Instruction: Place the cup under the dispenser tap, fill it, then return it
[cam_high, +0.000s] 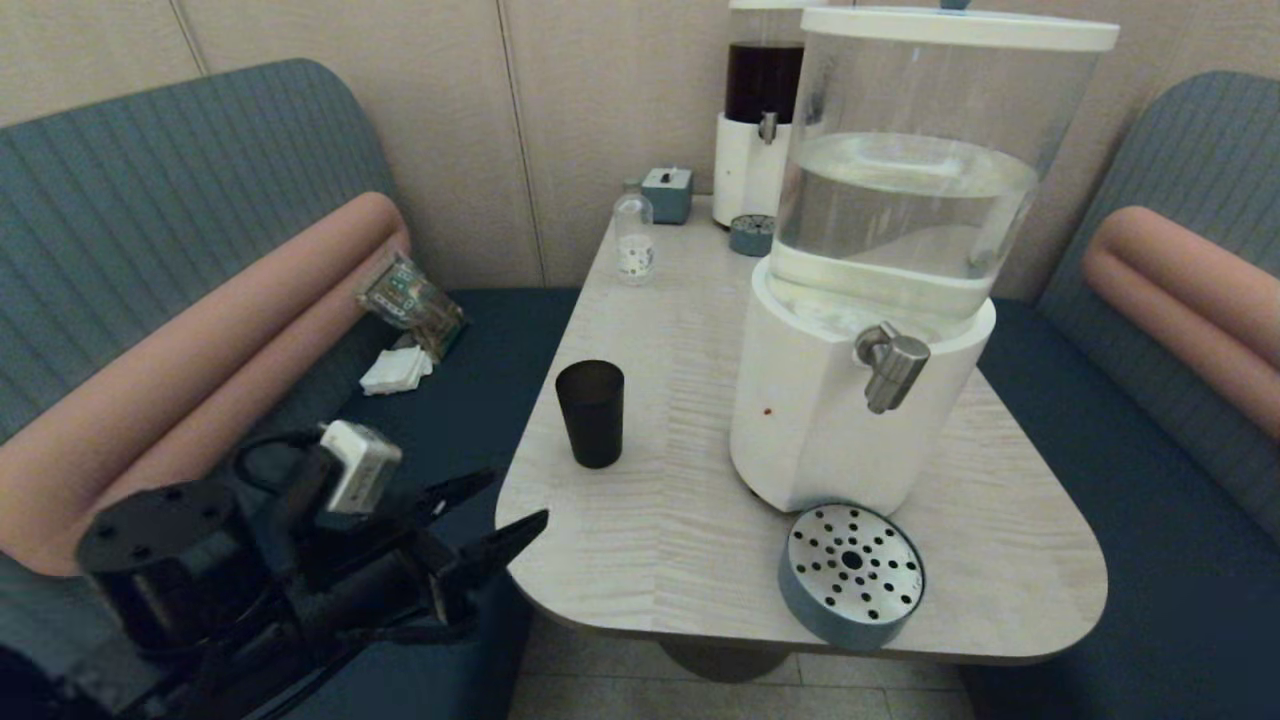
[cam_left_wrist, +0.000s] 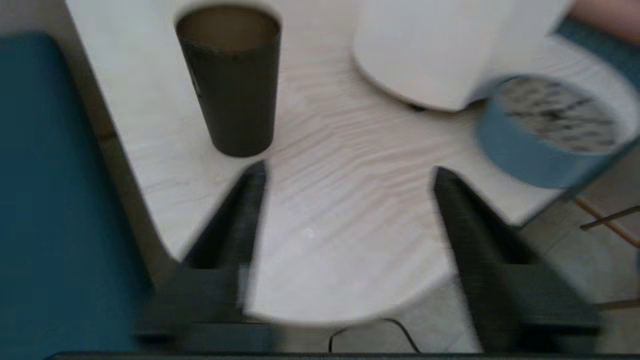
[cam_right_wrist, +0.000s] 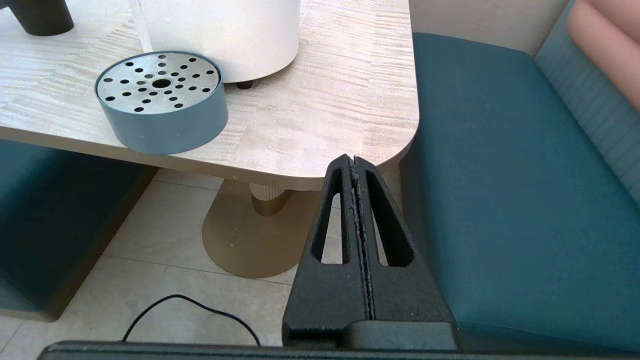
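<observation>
The black cup (cam_high: 590, 412) stands upright on the table's left side, left of the large white-based dispenser (cam_high: 850, 400). Its steel tap (cam_high: 890, 366) juts out above a round perforated drip tray (cam_high: 851, 575) near the front edge. My left gripper (cam_high: 505, 510) hovers open at the table's front-left corner, short of the cup, nothing between its fingers. In the left wrist view the cup (cam_left_wrist: 230, 80) is ahead of the left gripper (cam_left_wrist: 350, 172), off toward one finger. My right gripper (cam_right_wrist: 354, 160) is shut and empty, parked low off the table's right front corner.
A slimmer dark-liquid dispenser (cam_high: 760, 120) stands at the back with a small clear bottle (cam_high: 633, 238) and a small blue box (cam_high: 668, 193). Blue bench seats (cam_high: 1150, 480) flank the table. A packet and tissue (cam_high: 400, 330) lie on the left seat.
</observation>
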